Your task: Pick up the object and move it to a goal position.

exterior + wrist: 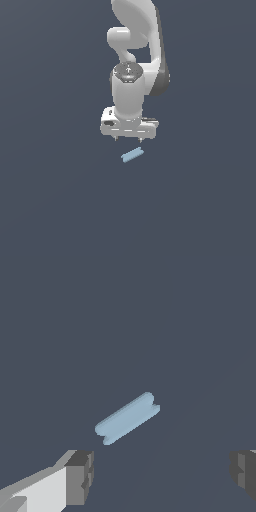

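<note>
One light-blue bar (132, 155) lying flat, pincer (128, 140) open, apart from it

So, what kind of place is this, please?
Most likely a bare simulated test scene, not a real room. A plain dark grey floor fills both views with no walls or furniture. Only a white arm is there, with its gripper jaws open above a small light-blue bar.
</note>
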`<state>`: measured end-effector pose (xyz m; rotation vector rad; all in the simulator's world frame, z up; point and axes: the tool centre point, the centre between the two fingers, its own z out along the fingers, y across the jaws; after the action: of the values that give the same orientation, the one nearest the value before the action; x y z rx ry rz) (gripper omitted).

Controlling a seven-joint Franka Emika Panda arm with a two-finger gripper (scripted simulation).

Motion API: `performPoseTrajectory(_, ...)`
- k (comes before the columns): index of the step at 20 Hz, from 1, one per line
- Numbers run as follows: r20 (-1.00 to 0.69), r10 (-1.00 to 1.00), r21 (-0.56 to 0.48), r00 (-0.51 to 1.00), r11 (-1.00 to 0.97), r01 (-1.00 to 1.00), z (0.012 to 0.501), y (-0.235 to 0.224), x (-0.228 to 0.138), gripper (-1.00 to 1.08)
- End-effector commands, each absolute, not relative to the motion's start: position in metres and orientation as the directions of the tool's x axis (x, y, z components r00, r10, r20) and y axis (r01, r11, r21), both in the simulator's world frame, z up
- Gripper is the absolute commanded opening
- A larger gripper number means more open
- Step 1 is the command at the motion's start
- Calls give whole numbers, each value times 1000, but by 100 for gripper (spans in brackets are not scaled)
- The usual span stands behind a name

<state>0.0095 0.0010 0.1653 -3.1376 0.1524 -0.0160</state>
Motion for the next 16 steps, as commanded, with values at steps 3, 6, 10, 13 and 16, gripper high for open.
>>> performPoseTrajectory(3,7,-197,-6,980,-980,-197,154,5,9,100)
performPoseTrajectory(6,4,-276,-9,961,-961,-276,145,7,9,100)
performPoseTrajectory(10,0,-380,-11,925,-925,-380,132,10,8,100)
performPoseTrajectory(13,-3,-455,-12,891,-891,-455,123,13,8,100)
performPoseTrajectory(16,-5,-527,-12,850,-850,-527,114,15,7,100)
